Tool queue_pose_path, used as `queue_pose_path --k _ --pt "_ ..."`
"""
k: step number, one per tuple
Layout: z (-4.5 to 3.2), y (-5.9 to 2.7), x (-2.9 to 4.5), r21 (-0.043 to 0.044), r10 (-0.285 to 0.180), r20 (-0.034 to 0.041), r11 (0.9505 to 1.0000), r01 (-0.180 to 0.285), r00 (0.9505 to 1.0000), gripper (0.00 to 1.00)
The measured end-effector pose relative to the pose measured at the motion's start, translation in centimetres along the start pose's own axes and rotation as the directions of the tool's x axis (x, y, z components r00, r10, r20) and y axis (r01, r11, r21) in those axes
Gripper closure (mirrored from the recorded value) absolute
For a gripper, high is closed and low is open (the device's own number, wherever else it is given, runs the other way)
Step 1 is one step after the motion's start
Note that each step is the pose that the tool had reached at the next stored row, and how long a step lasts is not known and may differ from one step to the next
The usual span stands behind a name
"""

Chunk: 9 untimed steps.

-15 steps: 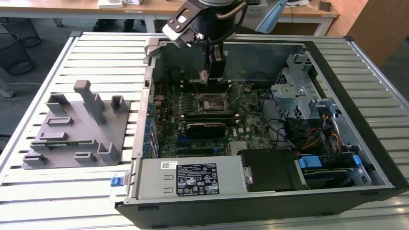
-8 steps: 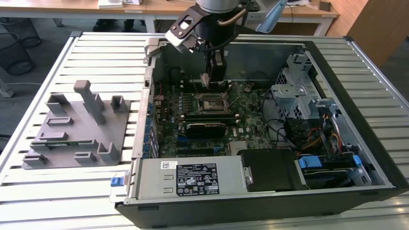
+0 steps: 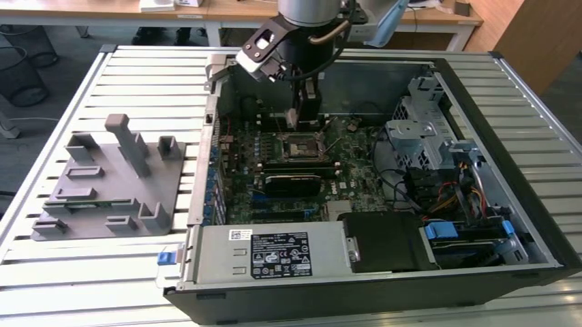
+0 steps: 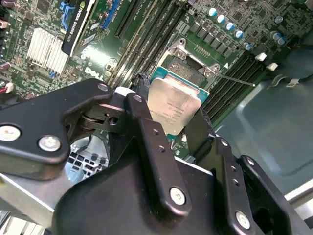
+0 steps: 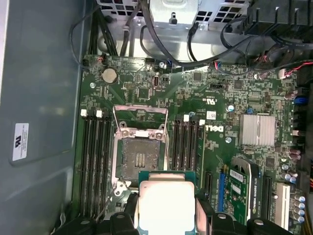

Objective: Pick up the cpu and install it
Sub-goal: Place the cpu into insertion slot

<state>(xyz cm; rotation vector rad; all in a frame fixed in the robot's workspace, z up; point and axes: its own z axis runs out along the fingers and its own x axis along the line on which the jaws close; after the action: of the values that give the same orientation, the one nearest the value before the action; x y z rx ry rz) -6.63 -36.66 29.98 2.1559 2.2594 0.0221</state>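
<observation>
The cpu (image 5: pixel 166 203) is gripped by two opposite edges between the black fingers (image 4: pixel 146 127) of the claw (image 4: pixel 171 117), which is drawn in narrow on the chip. The silvery metal top is thus left bare, and the underside is judged to be kept clear of any touch. The chip is carried flat, its face apparently parallel to the motherboard (image 5: pixel 215 98), presumably so that it can be laid square rather than tipped in on a corner. It is held above the board inside the open computer case (image 3: pixel 509 102), which is laid on its side on the slatted counter (image 3: pixel 136 75) so that the board can be reached from above. In the first wrist view the cpu is seen just beside the socket (image 5: pixel 139 156), overlapping its near edge. It is not seated, and the dark contact field of the socket is exposed. The retention frame (image 5: pixel 139 115) appears to be swung back, which is judged to be why the socket is open to receive the chip. Memory slots (image 5: pixel 93 161) are set on both sides of the socket, so little room is left there for the fingers. A grey fixture (image 3: pixel 109 184) is set on the counter at the exterior view's left, well apart from the claw.
</observation>
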Motion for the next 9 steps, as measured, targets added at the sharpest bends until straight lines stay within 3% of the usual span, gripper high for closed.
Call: queue_pose_path --k 5,9 --pt "0.64 -0.01 0.11 0.0000 0.000 -0.0004 1.0000 0.000 1.0000 0.46" --pt "1.14 0.18 0.84 0.0000 0.001 -0.0004 1.0000 -0.001 1.0000 0.46"
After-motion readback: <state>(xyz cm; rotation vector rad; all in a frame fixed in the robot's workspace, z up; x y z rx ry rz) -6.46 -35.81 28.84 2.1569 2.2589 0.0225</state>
